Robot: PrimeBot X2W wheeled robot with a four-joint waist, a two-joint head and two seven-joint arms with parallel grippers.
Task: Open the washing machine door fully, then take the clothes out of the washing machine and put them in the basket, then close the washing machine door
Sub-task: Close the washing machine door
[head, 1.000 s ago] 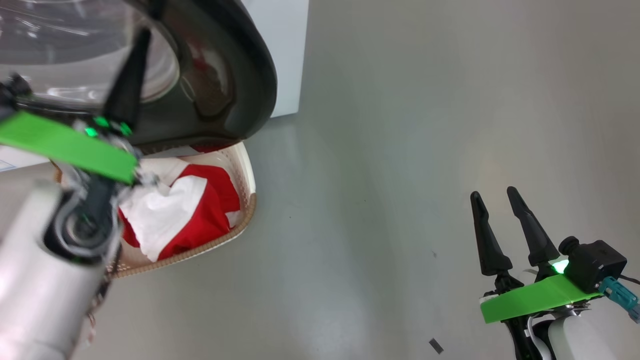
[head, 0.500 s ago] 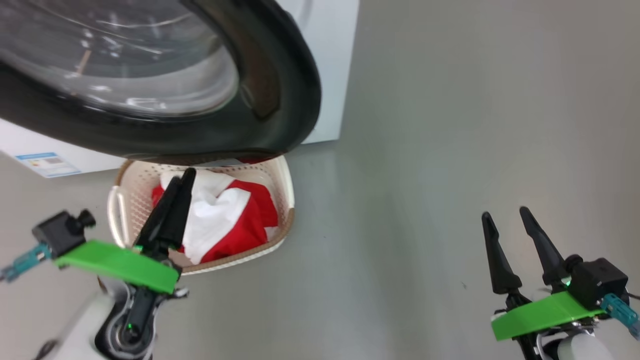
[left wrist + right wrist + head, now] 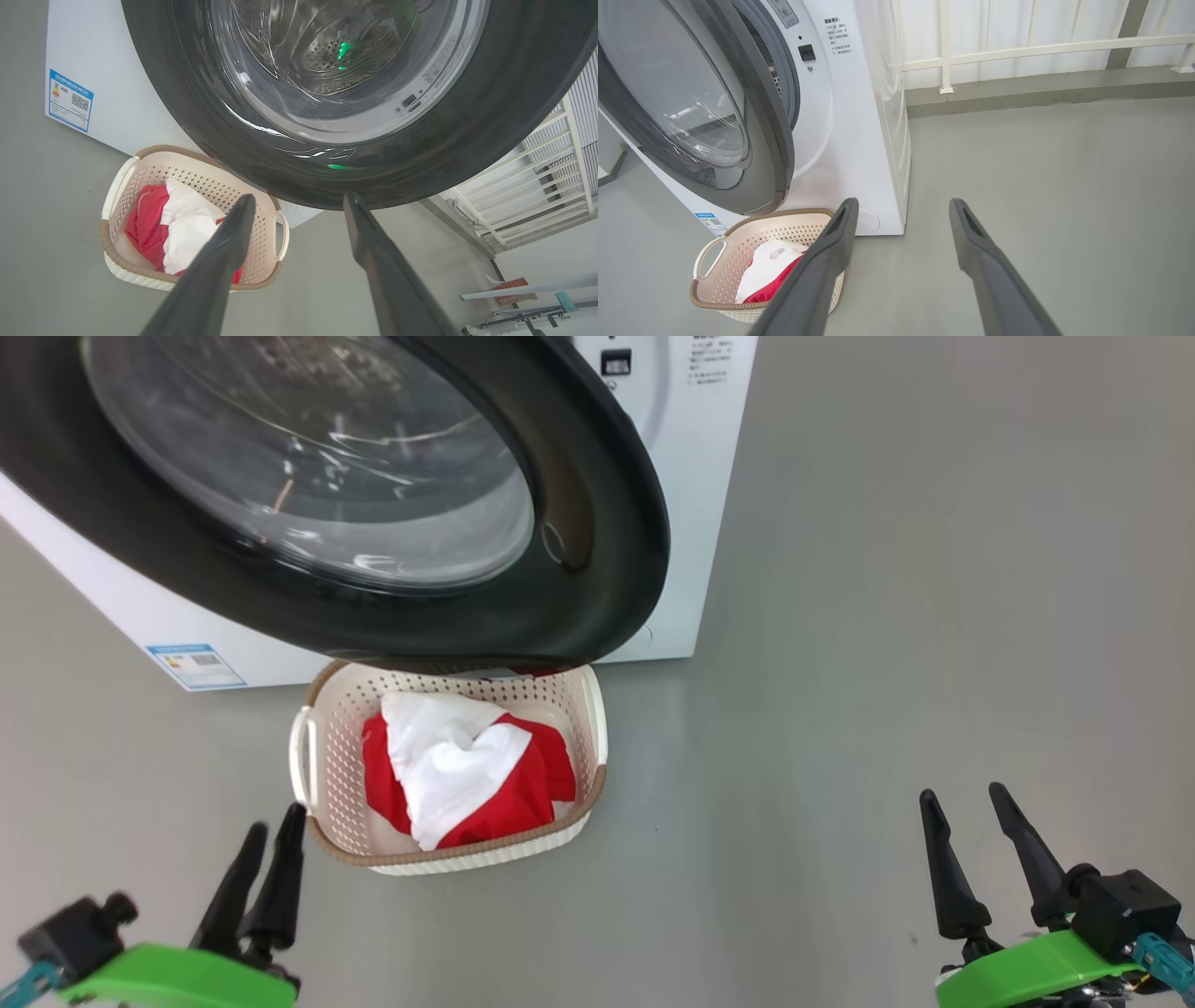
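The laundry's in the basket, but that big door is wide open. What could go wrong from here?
1. The door hangs over the far edge of the basket, which sits near the open left jaws. A reach for the door might bump or tip the basket.
2. The door's rim is glossy and curved, so a push could slide off and leave it ajar.

Laundry corner, by the look of it a balcony or utility space rather than a furnished room. A white front-loading washer (image 3: 859, 140) stands straight on a bare grey floor (image 3: 1041, 186). It has a blue-edged label (image 3: 196, 665) low on its front, and its round glass door (image 3: 597, 523) is swung open. A basket (image 3: 336, 765) of red and white clothes (image 3: 467, 775) sits on the floor before it. Behind is a white railing (image 3: 944, 46) on a low grey kerb (image 3: 1041, 95), with pale panels beyond.
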